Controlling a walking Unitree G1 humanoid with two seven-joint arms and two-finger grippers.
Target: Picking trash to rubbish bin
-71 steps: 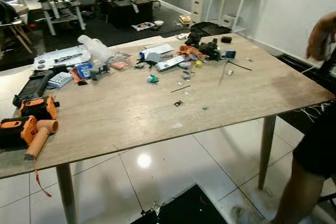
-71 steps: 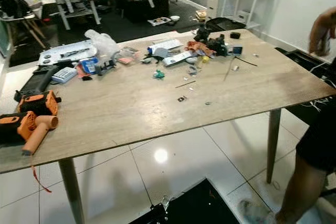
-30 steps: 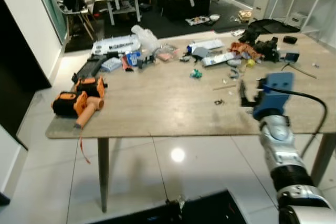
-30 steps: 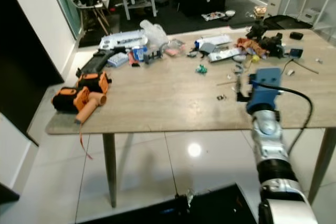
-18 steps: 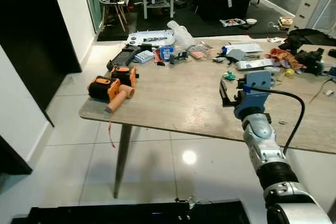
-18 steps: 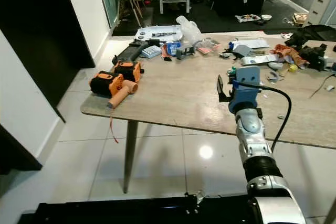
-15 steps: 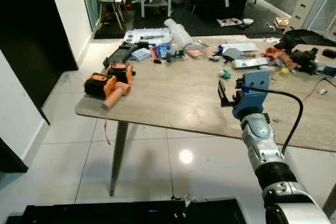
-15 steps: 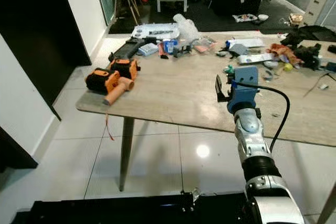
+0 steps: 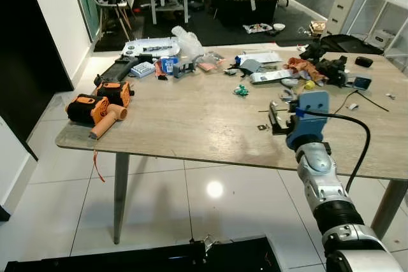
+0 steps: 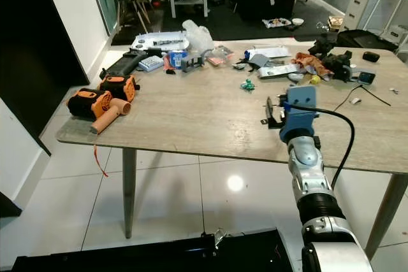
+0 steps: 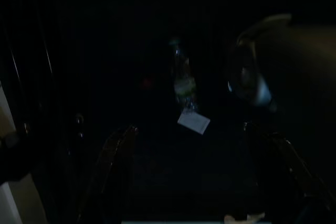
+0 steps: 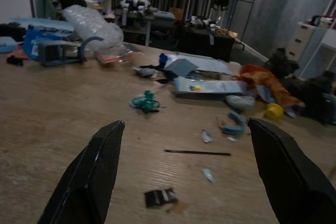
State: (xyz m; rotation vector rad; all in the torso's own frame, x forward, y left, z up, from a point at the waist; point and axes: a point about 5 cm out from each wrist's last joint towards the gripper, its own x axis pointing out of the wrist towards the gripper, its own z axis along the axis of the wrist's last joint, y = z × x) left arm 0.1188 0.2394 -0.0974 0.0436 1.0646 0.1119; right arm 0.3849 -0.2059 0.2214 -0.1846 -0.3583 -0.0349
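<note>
Litter lies scattered on the wooden table (image 9: 191, 125): a small black wrapper scrap (image 12: 161, 196), a green crumpled piece (image 12: 145, 101), a thin black stick (image 12: 197, 152), a clear plastic bag (image 9: 187, 41) and an orange wrapper (image 9: 298, 65). My right gripper (image 12: 185, 124) is raised over the table's near edge, open, with nothing between its fingers; the black scrap (image 9: 261, 127) lies just ahead of it. The left wrist view is very dark. There my left gripper (image 11: 189, 128) hangs open, and beyond it a bottle (image 11: 184, 85) and a white slip (image 11: 193, 121) can faintly be made out.
Orange and black power tools (image 9: 95, 106) lie at the table's left end, a dark case (image 9: 118, 69) behind them. A black cable (image 9: 357, 135) loops from my right wrist. Dark bags (image 9: 331, 68) sit at the far right. White tiled floor (image 9: 57, 208) lies around the slim table legs.
The camera has swung, so the whole scene shifted. The person seen at the right 2.4 s ago is out of frame. My right arm rose into view and stays over the table edge.
</note>
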